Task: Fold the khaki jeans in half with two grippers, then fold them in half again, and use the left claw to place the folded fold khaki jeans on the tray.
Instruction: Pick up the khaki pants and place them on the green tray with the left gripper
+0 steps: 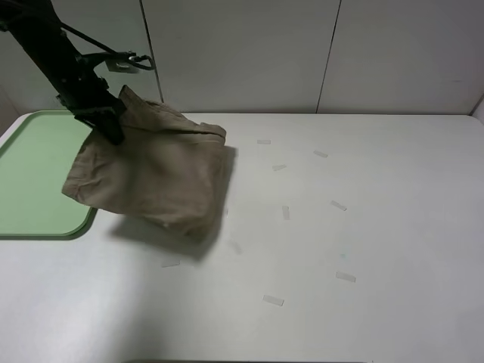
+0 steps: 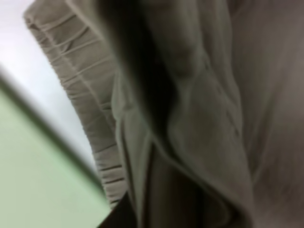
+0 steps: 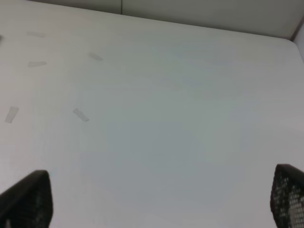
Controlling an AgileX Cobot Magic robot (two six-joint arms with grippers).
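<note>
Above the left part of the white surface (image 1: pixel 363 249), the left hand (image 1: pixel 106 121) gripped the folded khaki jeans (image 1: pixel 155 178), hanging partly over the tray (image 1: pixel 38 159). Right hand (image 3: pixel 156 209) stood wide open, holding nothing, over bare surface.

The high camera looks down across the white desk (image 1: pixel 340 227) toward the back wall. The left wrist view sits very close against khaki jeans (image 2: pixel 190 118), blurred. The right wrist view faces bare desk, shared with the high view.
</note>
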